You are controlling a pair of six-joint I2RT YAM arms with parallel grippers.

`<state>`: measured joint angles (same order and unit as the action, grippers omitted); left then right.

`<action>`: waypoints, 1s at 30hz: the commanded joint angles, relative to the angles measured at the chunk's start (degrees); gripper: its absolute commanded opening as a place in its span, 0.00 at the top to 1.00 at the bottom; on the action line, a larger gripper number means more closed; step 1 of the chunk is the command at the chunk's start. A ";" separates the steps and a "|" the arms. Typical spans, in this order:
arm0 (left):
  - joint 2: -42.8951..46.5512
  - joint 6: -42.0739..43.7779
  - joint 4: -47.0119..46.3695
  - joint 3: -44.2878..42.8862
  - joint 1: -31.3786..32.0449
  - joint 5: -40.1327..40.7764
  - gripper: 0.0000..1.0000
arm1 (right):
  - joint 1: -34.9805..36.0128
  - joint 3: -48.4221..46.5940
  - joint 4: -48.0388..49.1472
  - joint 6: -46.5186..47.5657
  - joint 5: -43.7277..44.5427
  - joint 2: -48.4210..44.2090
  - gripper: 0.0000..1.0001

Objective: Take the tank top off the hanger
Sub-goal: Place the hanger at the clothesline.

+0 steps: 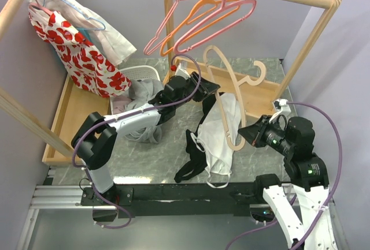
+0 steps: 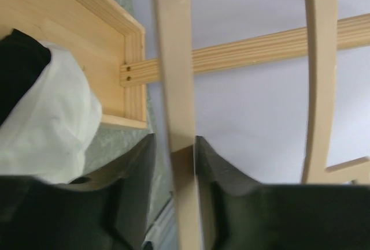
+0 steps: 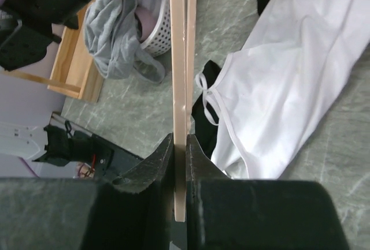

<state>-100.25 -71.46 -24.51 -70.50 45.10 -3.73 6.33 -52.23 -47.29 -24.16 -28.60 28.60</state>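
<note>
The white tank top [image 1: 217, 134] lies crumpled on the table, partly over a black garment [image 1: 189, 159]. A bare beige hanger [image 1: 233, 127] is held above it. My right gripper [image 1: 245, 134] is shut on the hanger's lower end, and in the right wrist view its jaws [image 3: 180, 143] pinch the thin hanger [image 3: 179, 59], with the tank top [image 3: 289, 88] off to the right. My left gripper [image 1: 215, 95] straddles the hanger's upper part. In the left wrist view the hanger [image 2: 173, 59] touches the right jaw, and a gap shows at the left jaw of this gripper [image 2: 173, 146].
A white laundry basket [image 1: 139, 77] with grey clothes [image 1: 139, 124] spilling out stands left of centre. A wooden rail carries pink and orange hangers [image 1: 202, 13]. A red-and-white floral garment [image 1: 81, 53] hangs on the left rack. A wooden frame base [image 1: 260, 97] lies behind.
</note>
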 commanded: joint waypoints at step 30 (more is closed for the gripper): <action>22.64 37.62 18.09 5.99 7.19 9.70 0.19 | -0.09 -39.26 -7.55 5.00 28.16 24.83 1.00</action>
<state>-79.83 -38.79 -8.08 -64.84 51.00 4.99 6.35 -84.68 -56.69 -20.86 -3.84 50.72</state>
